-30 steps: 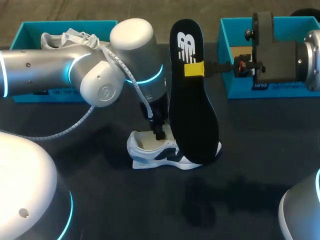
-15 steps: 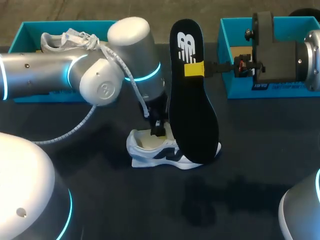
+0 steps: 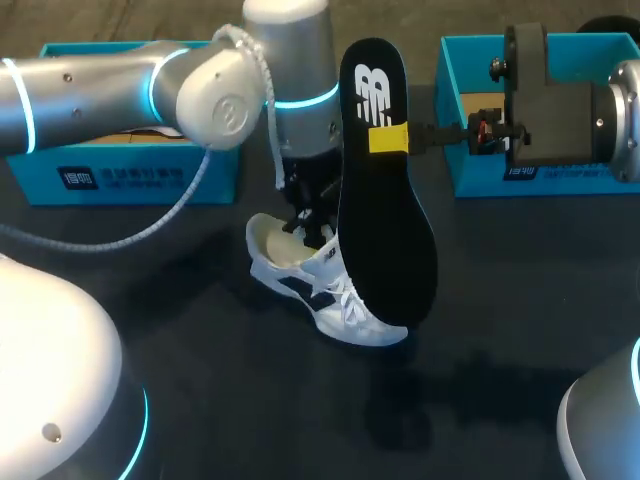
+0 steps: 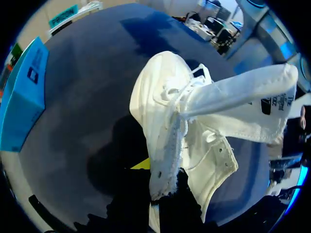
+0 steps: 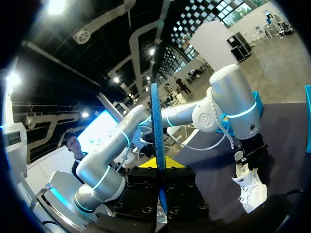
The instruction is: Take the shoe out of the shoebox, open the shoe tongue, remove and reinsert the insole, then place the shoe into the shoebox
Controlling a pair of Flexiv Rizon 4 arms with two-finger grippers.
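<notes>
Left gripper (image 3: 308,224) pinches shoe (image 3: 330,295) collar edge; right gripper (image 3: 390,138) clamps insole (image 3: 385,235).

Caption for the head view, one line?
Right end effector holds the black insole upright; left end effector grips the white shoe by its collar.

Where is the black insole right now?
In the head view the black insole stands on end mid-table, pinched near its top by the right tool, close beside the white shoe.

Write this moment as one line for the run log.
left jaws: shut on shoe collar | right jaws: shut on insole, held upright | insole: out of shoe
</notes>
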